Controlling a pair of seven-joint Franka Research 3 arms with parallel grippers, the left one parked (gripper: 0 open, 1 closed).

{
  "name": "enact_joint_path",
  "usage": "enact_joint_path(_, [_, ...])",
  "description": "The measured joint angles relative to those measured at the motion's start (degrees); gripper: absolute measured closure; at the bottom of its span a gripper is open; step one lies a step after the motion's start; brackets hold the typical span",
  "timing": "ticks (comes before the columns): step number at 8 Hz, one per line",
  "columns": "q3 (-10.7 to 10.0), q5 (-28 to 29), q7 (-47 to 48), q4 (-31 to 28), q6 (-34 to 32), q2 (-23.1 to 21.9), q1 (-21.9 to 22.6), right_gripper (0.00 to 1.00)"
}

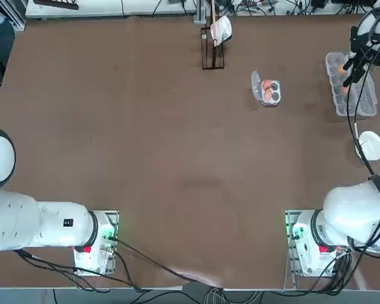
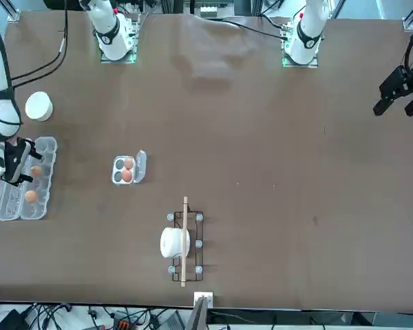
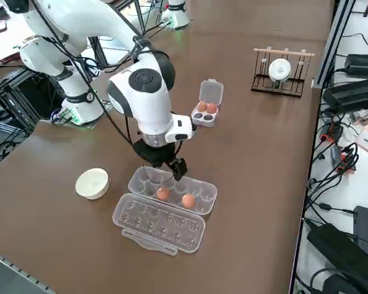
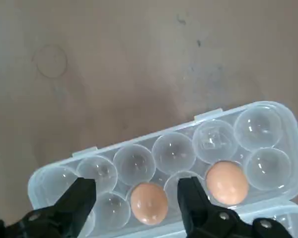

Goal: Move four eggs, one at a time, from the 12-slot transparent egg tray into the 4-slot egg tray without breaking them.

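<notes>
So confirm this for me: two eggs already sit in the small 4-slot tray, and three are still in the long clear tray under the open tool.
Wrong on one count: the long clear tray holds two eggs, not three, as the right wrist view shows. Two eggs do sit in the 4-slot tray, and the right tool hangs open above the long tray.
</notes>
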Motion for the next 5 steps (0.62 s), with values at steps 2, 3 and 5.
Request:
enact_joint_path(2, [0.00, 0.00, -2.89, 1.85, 0.01, 2.32, -1.16, 0.00])
enact_joint_path(3, [0.01, 0.00, -3.99, 2.80, 0.01, 3.49, -1.71, 0.00])
enact_joint_path(5, [0.01, 0.00, -5.96, 3.74, 0.01, 5.24, -2.59, 0.00])
